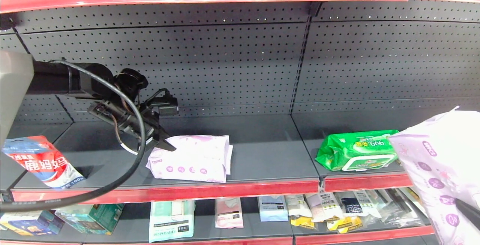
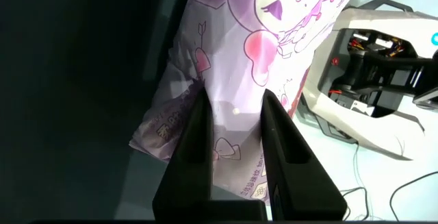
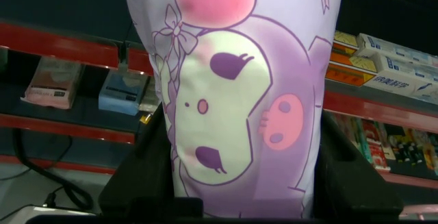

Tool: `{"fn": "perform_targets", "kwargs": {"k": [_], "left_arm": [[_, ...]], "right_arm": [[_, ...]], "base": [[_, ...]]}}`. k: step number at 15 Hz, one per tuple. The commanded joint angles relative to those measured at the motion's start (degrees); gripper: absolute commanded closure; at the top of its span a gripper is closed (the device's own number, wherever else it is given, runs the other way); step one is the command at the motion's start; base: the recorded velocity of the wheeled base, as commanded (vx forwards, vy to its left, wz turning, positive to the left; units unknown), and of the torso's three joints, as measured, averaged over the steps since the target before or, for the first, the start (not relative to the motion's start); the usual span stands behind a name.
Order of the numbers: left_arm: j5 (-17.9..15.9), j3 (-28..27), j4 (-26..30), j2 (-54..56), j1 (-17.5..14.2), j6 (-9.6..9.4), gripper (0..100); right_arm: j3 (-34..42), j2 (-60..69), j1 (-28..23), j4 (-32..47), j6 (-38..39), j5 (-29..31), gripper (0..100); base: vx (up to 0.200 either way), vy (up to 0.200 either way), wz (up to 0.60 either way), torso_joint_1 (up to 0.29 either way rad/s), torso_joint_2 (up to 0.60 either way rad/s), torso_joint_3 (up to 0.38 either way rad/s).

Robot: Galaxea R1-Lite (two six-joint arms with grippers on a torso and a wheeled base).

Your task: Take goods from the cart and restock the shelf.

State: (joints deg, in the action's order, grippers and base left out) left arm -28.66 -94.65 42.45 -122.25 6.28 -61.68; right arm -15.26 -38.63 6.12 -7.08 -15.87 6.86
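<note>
Place: a shop aisle
Shelving: dark metal shelf (image 1: 262, 151) in tiers; perforated back panel (image 1: 225, 61) behind; red price strips (image 1: 225, 191) along the front edges
Stock: sealed retail goods; a green wipes pack (image 1: 356, 149) on the upper tier; small packets (image 1: 228, 212) in a row on the tier below
</note>
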Motion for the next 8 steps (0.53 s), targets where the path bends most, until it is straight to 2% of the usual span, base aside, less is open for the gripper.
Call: {"fn": "perform_targets", "kwargs": {"k": [1, 8], "left_arm": [[0.1, 0.9, 0.1, 0.2, 0.0, -0.01, 100], [0.6, 1.8, 0.1, 0.5, -0.1, 0.86, 100]], "right_arm": [[0.0, 0.0, 0.0, 0.0, 0.0, 0.0, 100], [0.1, 0.0, 0.0, 0.0, 0.0, 0.0, 100]], "base": [[0.0, 0.0, 0.0, 0.0, 0.0, 0.0], [0.0, 0.0, 0.0, 0.0, 0.0, 0.0]]}}
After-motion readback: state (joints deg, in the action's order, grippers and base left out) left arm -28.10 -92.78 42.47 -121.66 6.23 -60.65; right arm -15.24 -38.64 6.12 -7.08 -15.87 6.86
